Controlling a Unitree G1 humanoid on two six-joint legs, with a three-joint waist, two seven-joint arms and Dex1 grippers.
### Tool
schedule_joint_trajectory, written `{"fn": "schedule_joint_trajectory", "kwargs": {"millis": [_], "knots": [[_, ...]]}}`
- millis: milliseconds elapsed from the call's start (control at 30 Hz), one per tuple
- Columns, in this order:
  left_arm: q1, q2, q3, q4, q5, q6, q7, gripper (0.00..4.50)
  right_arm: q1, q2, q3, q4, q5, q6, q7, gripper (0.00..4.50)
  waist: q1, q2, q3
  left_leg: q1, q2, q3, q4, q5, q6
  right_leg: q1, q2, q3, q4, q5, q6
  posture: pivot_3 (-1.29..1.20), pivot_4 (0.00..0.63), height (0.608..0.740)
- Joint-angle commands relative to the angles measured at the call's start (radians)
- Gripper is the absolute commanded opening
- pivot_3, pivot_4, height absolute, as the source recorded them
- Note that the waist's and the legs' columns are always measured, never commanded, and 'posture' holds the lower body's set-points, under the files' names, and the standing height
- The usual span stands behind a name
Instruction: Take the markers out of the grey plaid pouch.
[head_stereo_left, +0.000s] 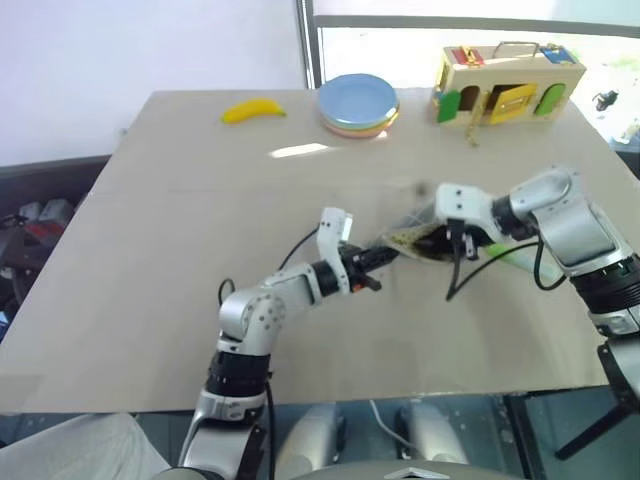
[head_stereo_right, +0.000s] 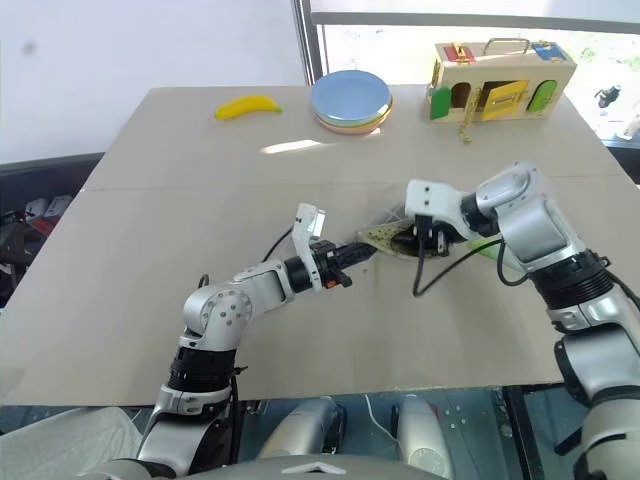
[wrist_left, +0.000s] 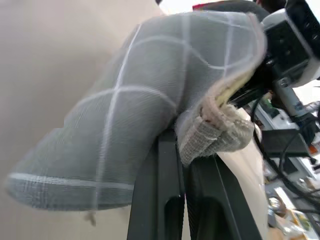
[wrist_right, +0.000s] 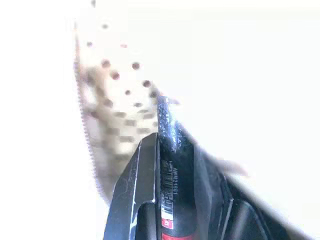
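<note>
- Near the middle of the surface (head_stereo_left: 150, 250), the grey plaid pouch (wrist_left: 135, 125) lies between the two arms.
- From the left, the left tool (wrist_left: 182, 175) is clenched on the pouch's edge; its wrist view shows the pale grid lines up close.
- From the right, the right tool (wrist_right: 175, 165) reaches into the pouch's open mouth. Its wrist view shows it pinching a black marker with a red band (wrist_right: 172, 190), with the dotted lining behind.
- Just right of the pouch lies the green marker (head_stereo_left: 520, 257).
- Far back sit a banana (head_stereo_left: 253, 110), plates (head_stereo_left: 358, 103) and a wooden toy box (head_stereo_left: 508, 85).
</note>
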Motion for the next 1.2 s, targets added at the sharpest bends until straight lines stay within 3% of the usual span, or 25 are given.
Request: {"fn": "schedule_joint_trajectory", "kwargs": {"millis": [33, 167, 400, 667, 800, 1067, 1200], "knots": [[0.001, 0.027, 0.003, 0.027, 0.04, -0.033, -0.005, 0.0, 0.015, 0.012, -0.139, -0.028, 0.116, 0.183, -0.061, 0.38, 0.003, 0.0, 0.0, -0.003, 0.0, 0.0, 0.0, 0.0, 0.0, -0.002, 0.0, 0.0, 0.0, 0.0, 0.0, 0.0, 0.15, 0.74], [-0.028, 0.038, 0.022, 0.068, 0.098, -0.113, 0.015, 0.0, 0.011, 0.037, -0.238, -0.077, 0.283, 0.443, -0.076, 0.38, 0.003, 0.0, 0.0, -0.005, 0.0, 0.0, 0.0, 0.0, 0.0, -0.004, 0.0, 0.0, 0.0, 0.0, 0.0, 0.0, 0.15, 0.74], [-0.033, 0.052, -0.009, 0.089, 0.181, -0.227, 0.01, 0.0, -0.035, 0.061, -0.368, -0.054, 0.441, 0.664, -0.177, 0.38, 0.004, 0.0, 0.0, -0.005, 0.0, 0.0, 0.0, 0.0, 0.0, -0.004, 0.0, 0.0, 0.0, 0.0, 0.0, 0.0, 0.15, 0.74], [-0.039, 0.061, 0.019, 0.125, 0.21, -0.278, 0.046, 0.0, 0.08, -0.154, -0.209, -0.182, 0.435, 0.397, -0.071, 0.38, 0.017, 0.0, 0.0, -0.006, -0.001, 0.0, 0.0, 0.0, 0.0, -0.005, 0.0, -0.001, -0.001, 0.0, 0.0, 0.0, 0.15, 0.74], [-0.028, 0.075, 0.028, 0.146, 0.251, -0.365, 0.067, 0.0, 0.116, -0.162, -0.233, -0.155, 0.439, 0.227, -0.077, 0.38, 0.013, 0.0, 0.0, -0.006, 0.0, 0.001, 0.0, 0.0, 0.0, -0.005, 0.0, 0.0, 0.0, 0.0, 0.0, 0.0, 0.15, 0.74], [-0.006, 0.09, -0.008, 0.154, 0.297, -0.434, 0.077, 0.0, 0.188, -0.212, -0.274, -0.236, 0.605, 0.211, 0.046, 0.38, 0.02, 0.0, 0.0, -0.006, 0.0, 0.001, 0.0, 0.0, 0.0, -0.005, -0.001, 0.0, -0.001, 0.0, 0.0, 0.0, 0.15, 0.74], [-0.01, 0.088, -0.019, 0.156, 0.295, -0.441, 0.086, 0.0, 0.239, -0.315, -0.214, -0.286, 0.611, 0.197, 0.133, 0.38, 0.021, 0.0, 0.0, -0.006, 0.0, 0.001, 0.0, 0.0, 0.0, -0.005, 0.0, 0.0, 0.0, 0.0, 0.0, 0.0, 0.15, 0.74]]}}
